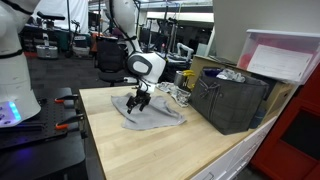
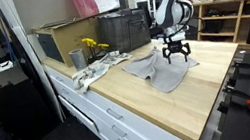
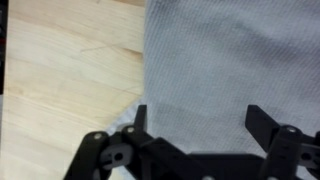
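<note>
A grey cloth (image 1: 150, 112) lies spread on the light wooden table (image 1: 170, 150); it also shows in an exterior view (image 2: 166, 72) and fills most of the wrist view (image 3: 230, 60). My gripper (image 1: 138, 101) hangs just above the cloth, fingers pointing down, as both exterior views show (image 2: 176, 56). In the wrist view the two black fingers (image 3: 198, 118) stand wide apart with only cloth between them. The gripper is open and holds nothing.
A dark mesh basket (image 1: 232, 100) stands on the table next to the cloth, also seen in an exterior view (image 2: 124, 30). A metal cup (image 2: 77, 58), yellow objects (image 2: 93, 47) and a crumpled white rag (image 2: 93, 73) lie near it. A cardboard box (image 2: 58, 40) stands behind.
</note>
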You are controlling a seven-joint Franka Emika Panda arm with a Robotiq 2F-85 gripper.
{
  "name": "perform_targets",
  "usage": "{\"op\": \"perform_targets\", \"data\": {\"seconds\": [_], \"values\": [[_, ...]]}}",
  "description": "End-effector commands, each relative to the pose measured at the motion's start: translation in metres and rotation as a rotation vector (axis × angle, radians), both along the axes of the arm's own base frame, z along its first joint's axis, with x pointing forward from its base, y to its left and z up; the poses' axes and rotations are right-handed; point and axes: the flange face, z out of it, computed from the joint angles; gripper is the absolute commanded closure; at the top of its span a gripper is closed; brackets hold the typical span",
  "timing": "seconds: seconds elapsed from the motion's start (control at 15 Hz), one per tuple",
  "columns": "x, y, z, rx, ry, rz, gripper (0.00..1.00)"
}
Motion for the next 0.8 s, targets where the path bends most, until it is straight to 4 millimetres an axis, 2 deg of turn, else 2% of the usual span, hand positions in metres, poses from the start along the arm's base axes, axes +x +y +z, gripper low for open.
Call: {"op": "perform_targets", "data": {"seconds": [0.0, 0.13, 0.27, 0.47, 0.73], "values": [[-0.042, -0.022, 0.0, 0.01, -0.004, -0.086, 0.0], [-0.062, -0.034, -0.003, 0.007, 0.017, -0.13, 0.0], [-0.075, -0.042, -0.001, 0.002, 0.015, -0.158, 0.0], [-0.088, -0.049, 0.0, -0.001, 0.017, -0.183, 0.0], [-0.095, -0.048, 0.007, -0.004, 0.008, -0.188, 0.0]]}}
